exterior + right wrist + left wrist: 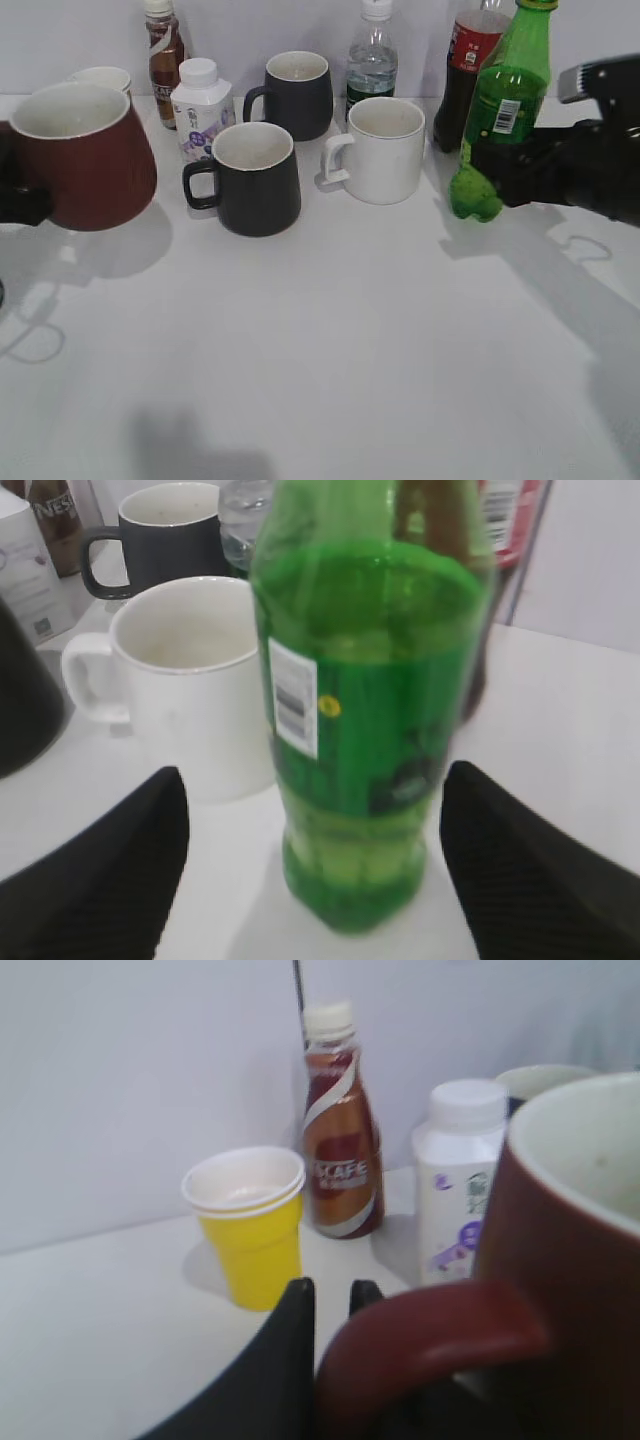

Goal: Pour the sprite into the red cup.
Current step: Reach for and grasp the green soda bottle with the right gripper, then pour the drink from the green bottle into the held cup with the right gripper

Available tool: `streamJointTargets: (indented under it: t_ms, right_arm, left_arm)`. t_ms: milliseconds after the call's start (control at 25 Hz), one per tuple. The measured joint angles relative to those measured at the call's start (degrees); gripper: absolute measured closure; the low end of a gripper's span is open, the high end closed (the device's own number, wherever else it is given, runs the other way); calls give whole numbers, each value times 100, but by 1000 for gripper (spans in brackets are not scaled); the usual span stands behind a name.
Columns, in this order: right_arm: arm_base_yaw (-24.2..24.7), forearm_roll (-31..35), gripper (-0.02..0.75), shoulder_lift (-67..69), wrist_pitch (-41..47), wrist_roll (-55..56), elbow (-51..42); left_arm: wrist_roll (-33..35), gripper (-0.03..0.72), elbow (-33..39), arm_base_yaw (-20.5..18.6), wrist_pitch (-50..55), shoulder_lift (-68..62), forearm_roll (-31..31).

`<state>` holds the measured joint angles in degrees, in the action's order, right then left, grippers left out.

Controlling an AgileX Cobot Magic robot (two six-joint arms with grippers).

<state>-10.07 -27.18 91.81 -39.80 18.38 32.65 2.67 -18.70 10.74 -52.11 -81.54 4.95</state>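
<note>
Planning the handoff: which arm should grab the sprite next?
Right. Its open pincer already straddles the sprite, fingers either side, not yet closed. The left pincer is occupied holding the red cup.

Bright, even light throughout. Soft shadows fall toward the camera on the white table (pixel 350 330). The wrist views are blurred up close.
</note>
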Motion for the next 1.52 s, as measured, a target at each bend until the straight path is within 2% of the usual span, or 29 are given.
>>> streamJointTargets:
  t_ms: [160,320,480,680,840,1040,1320,1520]
  right_arm:
    - [0,407,149,633,-172,-248,298]
    - [0,427,149,1098,-542,-303,583]
    - [0,440,149,1508,-661,-318,959]
    - [0,475,161,1748,-680,-332,1273]
    - [0,495,282,1759,-680,-336,1318]
    - [0,458,291,1721,-640,-343,1324]
    - [0,1,291,939,-206,-348,1300]
    - [0,-807,293,335,-250,-342,1391]
  left_arm:
    - [0,612,47,15,478,608,351]
    - [0,612,47,79,927,988,774]
    - [-324,612,47,250,1055,1121,1034]
    - [-658,612,47,729,1107,1127,1462]
    - [-715,612,47,1225,1130,1115,1494]
    - [-734,612,47,1722,1142,880,1509]
    - [-734,612,-93,1966,923,181,1509]
    - [-754,612,-473,2045,586,-350,1516]
